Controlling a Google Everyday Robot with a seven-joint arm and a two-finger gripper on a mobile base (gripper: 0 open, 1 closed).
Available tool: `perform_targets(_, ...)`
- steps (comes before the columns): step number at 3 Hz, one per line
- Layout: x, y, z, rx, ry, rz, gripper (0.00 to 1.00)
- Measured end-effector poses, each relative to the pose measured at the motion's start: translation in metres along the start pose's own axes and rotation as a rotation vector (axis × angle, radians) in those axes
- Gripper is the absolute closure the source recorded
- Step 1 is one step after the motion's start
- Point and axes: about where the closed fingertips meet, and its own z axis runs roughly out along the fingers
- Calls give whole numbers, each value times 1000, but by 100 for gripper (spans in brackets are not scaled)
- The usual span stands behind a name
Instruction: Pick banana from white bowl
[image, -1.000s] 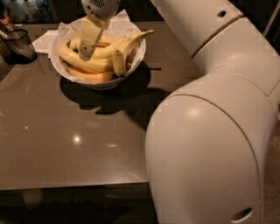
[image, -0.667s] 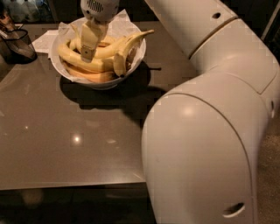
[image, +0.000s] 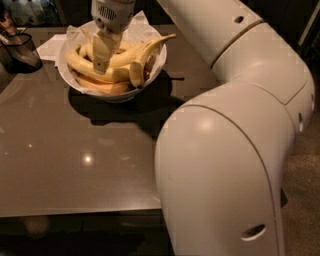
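The white bowl (image: 116, 95), lined with crinkled white paper, stands at the far left of the dark table. A long pale-yellow banana (image: 82, 67) lies across it. A darker orange-tinted banana (image: 102, 88) lies below it. A third banana (image: 149, 50) points its thin stem outward to the right. My gripper (image: 101, 67) points straight down into the bowl. Its tip is at the pale banana's middle and hides part of it. I cannot tell whether it touches or holds the banana.
A dark wire-mesh container (image: 20, 51) stands at the table's far left, with white paper (image: 50, 46) lying beside it. My large white arm (image: 225, 150) fills the right half of the view and hides the table's right side. The brown tabletop (image: 75, 150) stretches toward the front edge.
The gripper stays over the bowl at almost the same spot. The big arm links have shifted a little in the view. The bananas have not moved.
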Motion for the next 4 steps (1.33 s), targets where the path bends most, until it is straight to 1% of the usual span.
perform_targets(1, 0, -1, 9, -14, 13, -2, 33)
perform_targets(3, 1, -5, 28, -40, 40, 4, 39)
perform_targets(4, 1, -6, 35, -50, 51, 3, 44)
